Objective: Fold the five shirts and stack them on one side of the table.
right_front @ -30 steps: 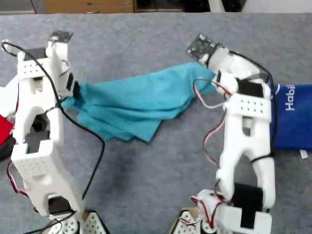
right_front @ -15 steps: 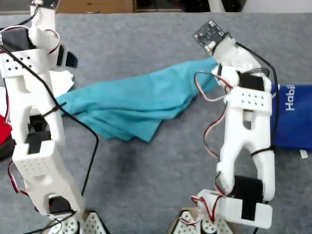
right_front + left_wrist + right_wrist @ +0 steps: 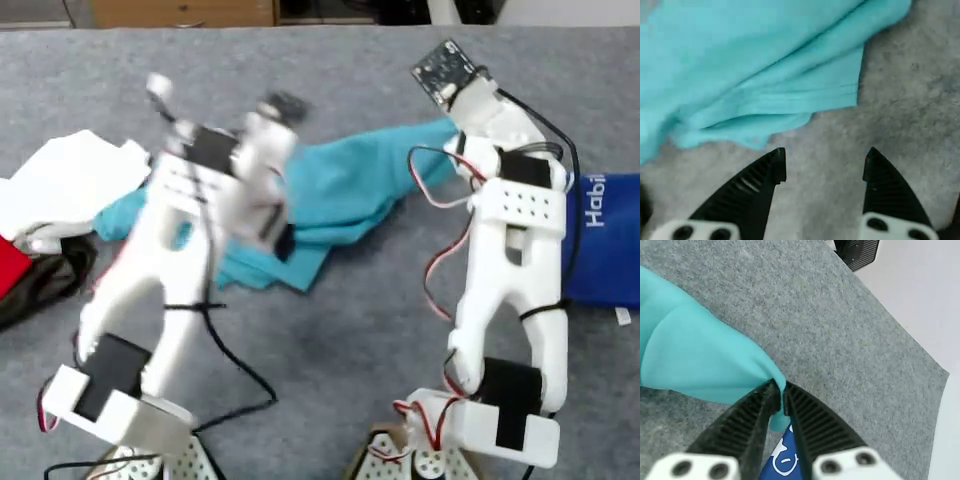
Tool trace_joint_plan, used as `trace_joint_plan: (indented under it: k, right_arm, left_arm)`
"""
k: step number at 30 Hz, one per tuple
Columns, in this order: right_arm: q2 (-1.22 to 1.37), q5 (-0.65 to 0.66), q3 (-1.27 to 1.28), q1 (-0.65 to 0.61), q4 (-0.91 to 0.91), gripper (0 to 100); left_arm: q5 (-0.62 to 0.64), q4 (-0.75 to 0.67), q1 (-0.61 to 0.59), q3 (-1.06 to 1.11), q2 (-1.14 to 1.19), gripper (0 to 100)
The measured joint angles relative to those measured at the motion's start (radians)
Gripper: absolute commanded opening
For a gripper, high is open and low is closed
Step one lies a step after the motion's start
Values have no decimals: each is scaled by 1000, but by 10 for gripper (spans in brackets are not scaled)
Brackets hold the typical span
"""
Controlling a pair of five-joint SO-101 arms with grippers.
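Our left gripper point(image 3: 825, 159), with a crumpled white cloth point(image 3: 60, 180) crowding the table's left side beyond it, is hanging with black jaws spread wide over the grey felt table point(image 3: 920, 100), just beside the near hem of the crumpled teal cotton shirt point(image 3: 340, 185), which is lying lengthwise between both arms. We are pinching its right corner in our right gripper point(image 3: 781, 390), jaws clamped on fabric; a flat blue shirt point(image 3: 600, 245) is bounding the right, leaving open felt toward us.

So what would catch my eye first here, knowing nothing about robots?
A crumpled teal cloth shirt sprawls across the middle of the grey felt table, one corner pinched in the right arm's black fingers. The left arm's black fingers hang open over bare felt beside the shirt's hem.
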Motion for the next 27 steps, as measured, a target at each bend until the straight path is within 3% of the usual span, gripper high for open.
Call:
trace_joint_plan:
  k: [6,10,20,27]
  right_arm:
    - [0,0,0,0,0,2]
    - [0,0,0,0,2,2]
    - [0,0,0,5,52,2]
    - [0,0,0,5,52,2]
  left_arm:
    - [21,-256,132,235,0,258]
    - [21,-348,153,261,41,258]
    - [21,-310,110,48,318,257]
    - [21,-301,89,-12,379,257]
